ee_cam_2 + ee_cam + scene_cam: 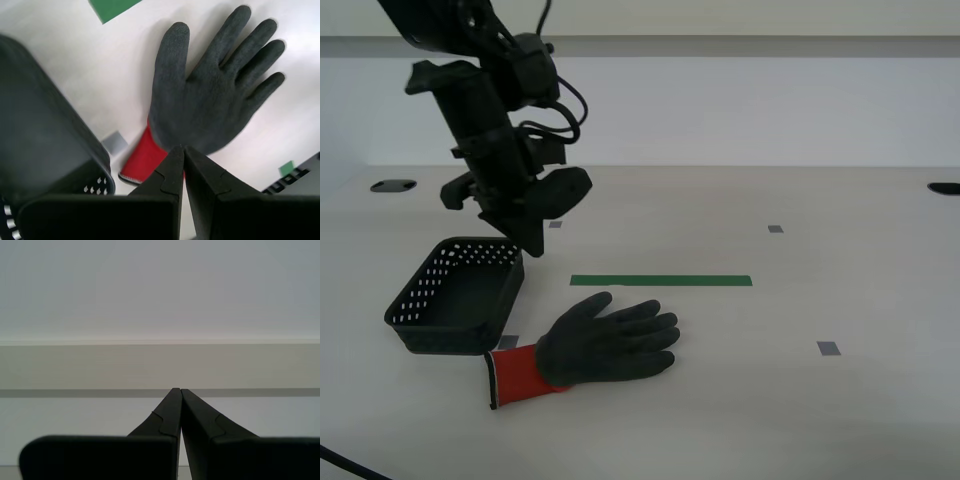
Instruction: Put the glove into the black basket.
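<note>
The glove (610, 340) lies flat on the table, palm side up, dark grey fingers toward the exterior view's right and red cuff toward the left. It also shows in the second wrist view (215, 95). The black basket (455, 300) stands just to the glove's left, empty; a wall of it shows in the second wrist view (40, 145). My second gripper (532, 248) hangs shut and empty above the basket's far right corner, its tips (182, 148) pointing down at the glove's cuff. My first gripper (179, 390) is shut, empty, and faces a blank wall.
A green tape strip (660, 281) lies behind the glove. Small grey tape squares (829, 348) dot the table. Dark holes sit at the table's far left (392, 185) and far right (944, 188). A pale wall runs behind the table.
</note>
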